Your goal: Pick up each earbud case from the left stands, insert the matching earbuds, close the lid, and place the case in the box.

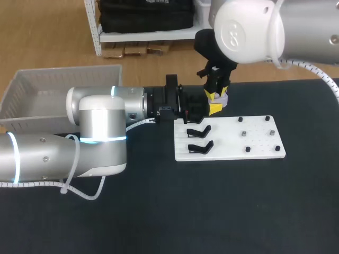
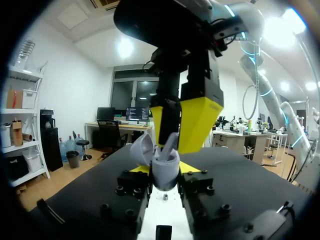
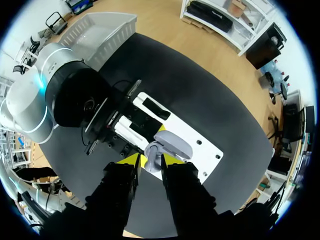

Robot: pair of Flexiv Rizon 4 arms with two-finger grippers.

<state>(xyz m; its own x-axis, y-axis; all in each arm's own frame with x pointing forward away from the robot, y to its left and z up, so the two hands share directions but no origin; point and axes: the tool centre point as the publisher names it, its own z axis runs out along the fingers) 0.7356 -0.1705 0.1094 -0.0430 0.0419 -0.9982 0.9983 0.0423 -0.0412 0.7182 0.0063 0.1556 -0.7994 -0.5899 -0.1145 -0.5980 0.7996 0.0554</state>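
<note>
left arm [image 1: 100, 132], right arm [image 1: 254, 26] silver-grey, rounded joints; glowing cyan rings [image 1: 11, 159]; white coiled cable [image 1: 32, 183]; black fingers [image 2: 200, 122], yellow tips.

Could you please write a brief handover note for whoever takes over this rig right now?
Left gripper: shut on the open earbud case, held near the white board's far edge.
Right gripper: part open, right at the case's opening.
Both black stands look empty; no case visible in the box.
Done: case picked, lid open. Left: seat earbuds, close lid, place case in box.
</note>
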